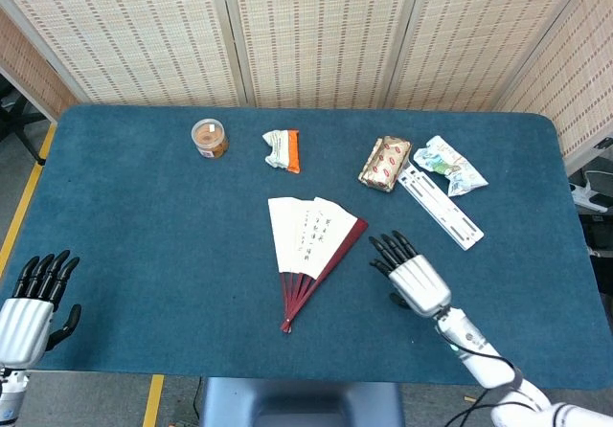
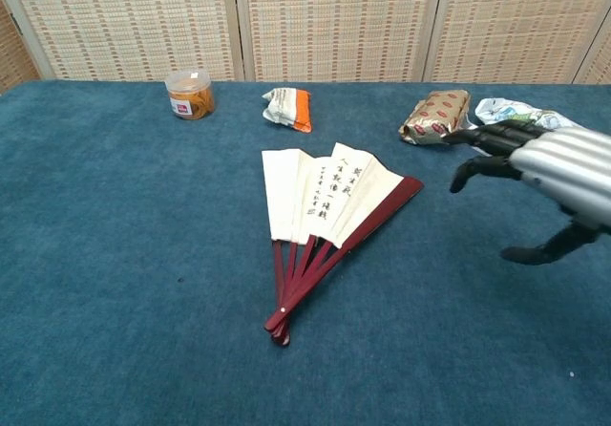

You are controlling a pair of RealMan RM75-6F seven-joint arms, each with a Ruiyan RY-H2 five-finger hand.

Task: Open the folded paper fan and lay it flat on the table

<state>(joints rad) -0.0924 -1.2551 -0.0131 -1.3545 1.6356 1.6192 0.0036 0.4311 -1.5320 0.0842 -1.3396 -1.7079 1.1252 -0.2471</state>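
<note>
Blue table (image 1: 144, 207) (image 2: 115, 254) is seen with the paper fan (image 1: 311, 250) (image 2: 320, 221) lying flat near its centre, partly spread, ribs pivoting at the near end. Right hand (image 1: 410, 276) (image 2: 554, 173) is held just right of the fan, apart from it, fingers extended and somewhat spread, nothing held. Left hand (image 1: 34, 303) is seen far left of the fan at the table's near corner, fingers straight and slightly apart, nothing held. White plastic strip (image 1: 439, 207) is laid right of the fan, behind the right hand. Crumpled packet (image 1: 450, 166), gold-red packet (image 1: 385, 163) (image 2: 435, 117), orange-white wrapper (image 1: 283, 149) (image 2: 288, 107) and small jar (image 1: 209, 138) (image 2: 189, 94) are placed beyond the fan.
</note>
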